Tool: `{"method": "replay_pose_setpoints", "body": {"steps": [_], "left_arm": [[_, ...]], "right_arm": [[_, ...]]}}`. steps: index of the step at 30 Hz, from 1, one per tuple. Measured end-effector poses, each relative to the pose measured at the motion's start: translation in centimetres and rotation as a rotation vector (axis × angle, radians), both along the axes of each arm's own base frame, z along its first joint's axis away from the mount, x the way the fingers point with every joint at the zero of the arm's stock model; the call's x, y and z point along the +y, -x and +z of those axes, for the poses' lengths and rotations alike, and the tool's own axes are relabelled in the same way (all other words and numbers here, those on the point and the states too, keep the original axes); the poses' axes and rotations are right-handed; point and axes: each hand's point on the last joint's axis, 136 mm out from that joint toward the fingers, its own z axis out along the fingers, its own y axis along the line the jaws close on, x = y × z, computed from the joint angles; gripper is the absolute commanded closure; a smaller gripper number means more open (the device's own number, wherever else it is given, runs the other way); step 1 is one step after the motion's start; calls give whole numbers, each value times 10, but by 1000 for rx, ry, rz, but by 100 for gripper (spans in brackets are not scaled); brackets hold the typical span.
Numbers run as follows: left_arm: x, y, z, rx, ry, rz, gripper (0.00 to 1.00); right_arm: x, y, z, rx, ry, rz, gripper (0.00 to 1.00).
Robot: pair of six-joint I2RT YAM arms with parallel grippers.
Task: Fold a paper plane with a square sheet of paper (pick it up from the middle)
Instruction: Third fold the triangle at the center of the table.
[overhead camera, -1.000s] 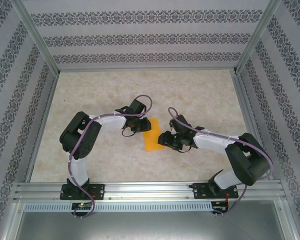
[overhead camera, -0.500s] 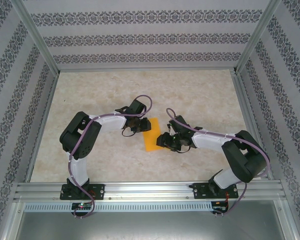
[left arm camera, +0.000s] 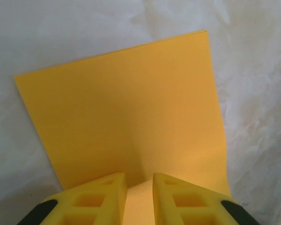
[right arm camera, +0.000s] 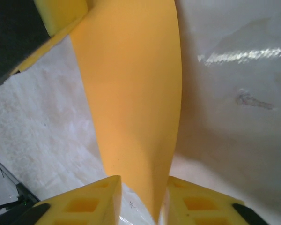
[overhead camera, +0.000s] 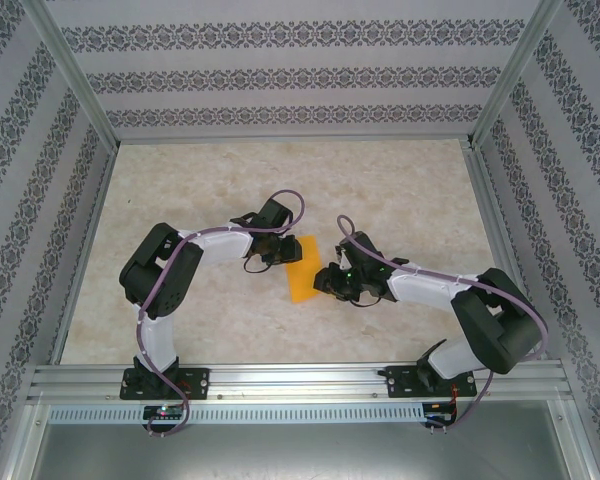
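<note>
Orange, thin and plain, the paper sheet (overhead camera: 302, 270) lies on the pale marbled desk (overhead camera: 400, 190) in the overhead view, directly between the left tool (overhead camera: 276, 252) and the right tool (overhead camera: 330, 282). Each tool is at one side edge, probably so both can work a fold together. From the left wrist, the sheet (left arm camera: 131, 108) spreads flat ahead of the tool (left arm camera: 139, 183), whose yellow fingers (left arm camera: 178, 199) stand part open at its near edge, not yet pinching it. From the right wrist, the sheet (right arm camera: 136, 93) bows upward ahead of the tool (right arm camera: 143, 185). Its edge runs into the narrow gap, but whether that tool grips cannot be told.
</note>
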Motion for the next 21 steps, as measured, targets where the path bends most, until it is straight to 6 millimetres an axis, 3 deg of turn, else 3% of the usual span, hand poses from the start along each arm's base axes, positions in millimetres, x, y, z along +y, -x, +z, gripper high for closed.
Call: {"method": "replay_pose_setpoints", "body": {"steps": [3, 9, 16, 21], "left_arm": [[0, 0, 0, 1, 0, 0, 76], [-1, 0, 1, 2, 3, -2, 76], [-3, 2, 1, 8, 13, -14, 75], [-2, 4, 7, 5, 10, -31, 74]], "right_arm": [[-3, -2, -2, 4, 17, -24, 85], [-4, -4, -2, 3, 22, -46, 91], [22, -19, 13, -41, -14, -14, 92], [35, -31, 13, -50, -16, -7, 92]]}}
